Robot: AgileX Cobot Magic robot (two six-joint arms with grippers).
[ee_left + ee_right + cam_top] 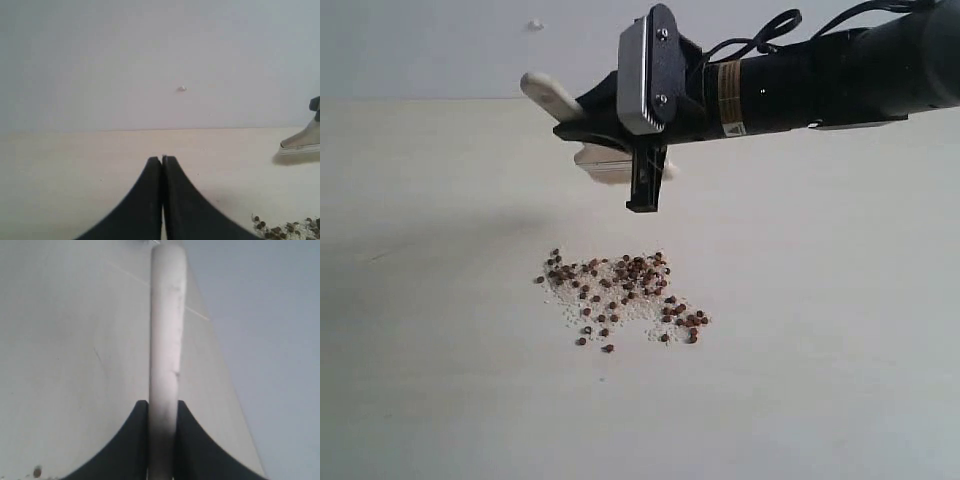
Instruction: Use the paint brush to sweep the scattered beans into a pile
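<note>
The right end effector point(162, 407) grips the paint brush point(548, 95) by its pale handle. One black finger sits on each side of the handle, and the handle sticks out past the fingertips. The left end effector point(162, 159) is clenched tight with nothing in it. It does not show in the exterior view.

The desk point(440, 380) is big, pale and plain. Its far edge meets a light wall.

The right arm holds the paint brush up in the air over the desk, on the far-edge side of the beans. It is not touching the desk or the beans. In the left wrist view the brush's wide, pale head shows.

The pile point(620, 290) lies on the desk, well away from the far edge. It is loose and spread out, not a neat heap.

The beans point(638, 268) are tiny, round and brown. A few sit apart at the rim of the pile.

Tiny white grains point(632, 309) lie mixed in among them.
</note>
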